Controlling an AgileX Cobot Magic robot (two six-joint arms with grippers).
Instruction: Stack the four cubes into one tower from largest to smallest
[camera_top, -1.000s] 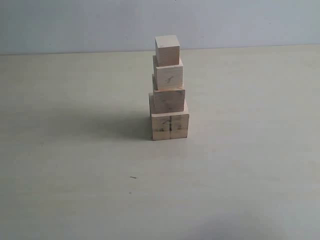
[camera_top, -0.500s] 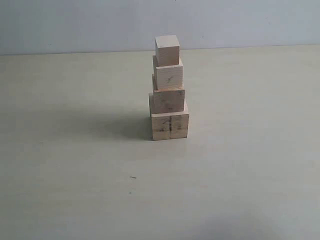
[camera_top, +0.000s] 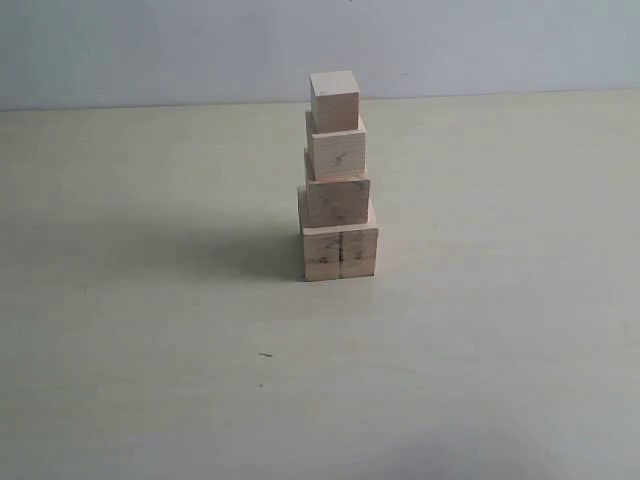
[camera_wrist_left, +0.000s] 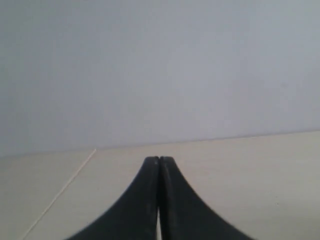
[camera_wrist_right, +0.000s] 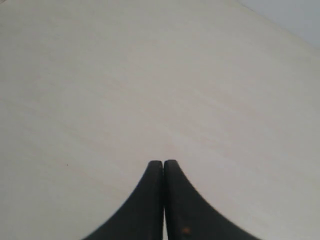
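Exterior view: tower (camera_top: 338, 178) stands mid-counter (camera_top: 140, 360), all four cubes on it. Largest cube (camera_top: 340, 252) w/ dark seam is the base, smallest cube (camera_top: 334, 100) is on top, steps not perfectly centred. Left jaws & right jaws are both pressed shut, holding nothing, and neither shows in this view. Wrist views show only bare counter & wall, no cubes. Stacking looks done imo. Best handling now: keep both arms clear, don't nudge to tidy the offsets.
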